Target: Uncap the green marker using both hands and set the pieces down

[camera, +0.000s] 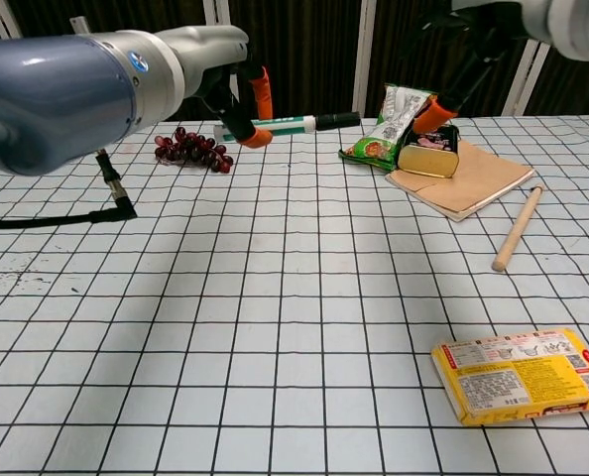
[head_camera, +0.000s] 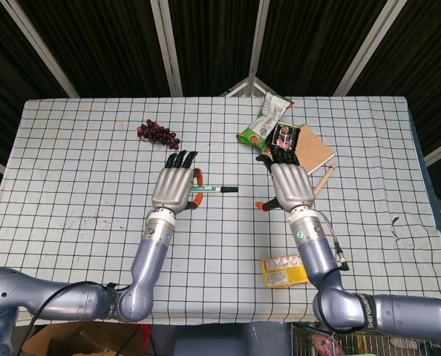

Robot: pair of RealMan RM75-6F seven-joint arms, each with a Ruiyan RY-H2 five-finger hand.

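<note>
My left hand (head_camera: 174, 189) holds the green marker (head_camera: 214, 190) level above the table, with the black cap (head_camera: 229, 190) pointing toward my right hand. The chest view shows the same marker (camera: 291, 124) raised high in the left hand (camera: 225, 74), its cap (camera: 337, 120) still on the barrel. My right hand (head_camera: 289, 184) hovers just right of the cap with fingers spread and nothing in it. From the chest camera the right hand (camera: 478, 40) sits at the top right, its orange thumb tip close to the cap end.
A bunch of dark grapes (head_camera: 157, 133) lies at the back left. A green snack packet (head_camera: 263, 119), a tin (head_camera: 285, 139), a brown notebook (head_camera: 315, 152) and a wooden stick (head_camera: 323, 178) sit behind my right hand. A yellow box (camera: 521, 374) lies near the front edge.
</note>
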